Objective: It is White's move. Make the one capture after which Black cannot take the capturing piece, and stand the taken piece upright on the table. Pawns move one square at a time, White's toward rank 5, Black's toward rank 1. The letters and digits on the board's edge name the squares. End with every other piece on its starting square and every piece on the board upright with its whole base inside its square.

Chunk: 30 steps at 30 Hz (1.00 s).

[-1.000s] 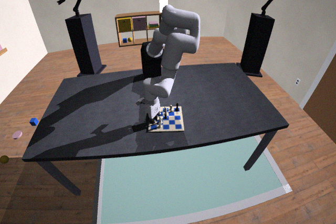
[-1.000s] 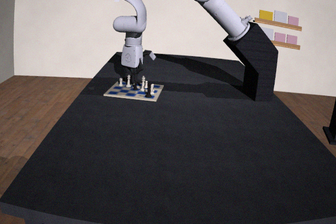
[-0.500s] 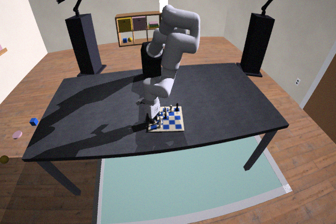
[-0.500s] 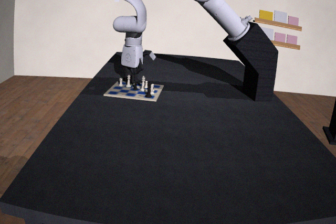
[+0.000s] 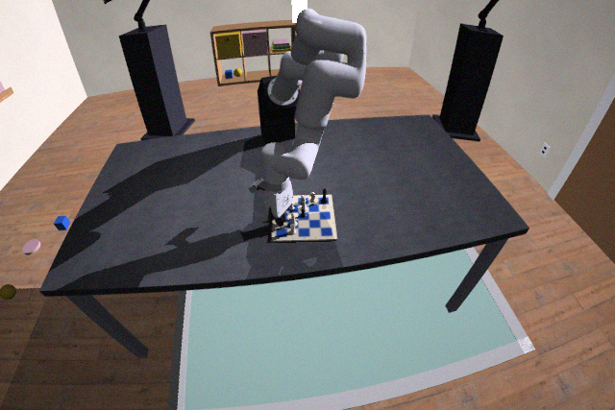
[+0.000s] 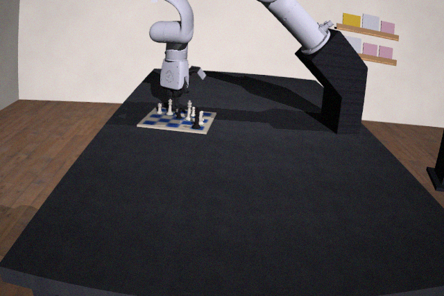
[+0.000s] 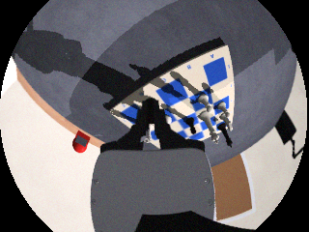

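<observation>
The small chessboard (image 5: 304, 238) (image 6: 171, 128) (image 7: 214, 72), with blue and cream squares, lies on the dark table (image 5: 397, 187) (image 6: 233, 195). My gripper (image 5: 280, 220) (image 6: 175, 101) (image 7: 151, 107) reaches down over the board's left side as the top camera sees it. It is shut on a black chess piece (image 6: 178, 113), which stands low at the board. Several white pieces, such as a tall one (image 6: 169, 106) and another (image 6: 189, 109), stand upright near it. Another black piece (image 6: 195, 123) stands near the board's front edge in the exterior view, and one (image 5: 324, 194) at the far corner in the top view.
The arm's black base block (image 6: 344, 88) (image 5: 276, 115) stands at the table's far side. Two black pedestals (image 5: 154, 83) (image 5: 469, 80) with camera arms stand on the floor behind. A shelf unit (image 5: 251, 50) is at the back wall.
</observation>
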Each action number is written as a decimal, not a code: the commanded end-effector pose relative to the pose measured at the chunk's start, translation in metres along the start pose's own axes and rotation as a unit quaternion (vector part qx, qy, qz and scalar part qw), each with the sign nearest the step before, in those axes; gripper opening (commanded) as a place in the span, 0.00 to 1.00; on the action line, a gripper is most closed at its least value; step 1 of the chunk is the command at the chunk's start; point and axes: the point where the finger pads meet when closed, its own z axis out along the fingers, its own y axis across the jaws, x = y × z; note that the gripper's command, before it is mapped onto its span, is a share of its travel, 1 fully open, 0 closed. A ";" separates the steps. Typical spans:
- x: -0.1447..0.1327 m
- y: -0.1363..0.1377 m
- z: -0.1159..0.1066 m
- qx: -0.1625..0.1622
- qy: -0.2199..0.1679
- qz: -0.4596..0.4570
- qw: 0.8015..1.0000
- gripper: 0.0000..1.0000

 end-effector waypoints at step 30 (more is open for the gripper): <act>0.000 -0.001 -0.013 0.001 0.000 0.000 1.000 0.00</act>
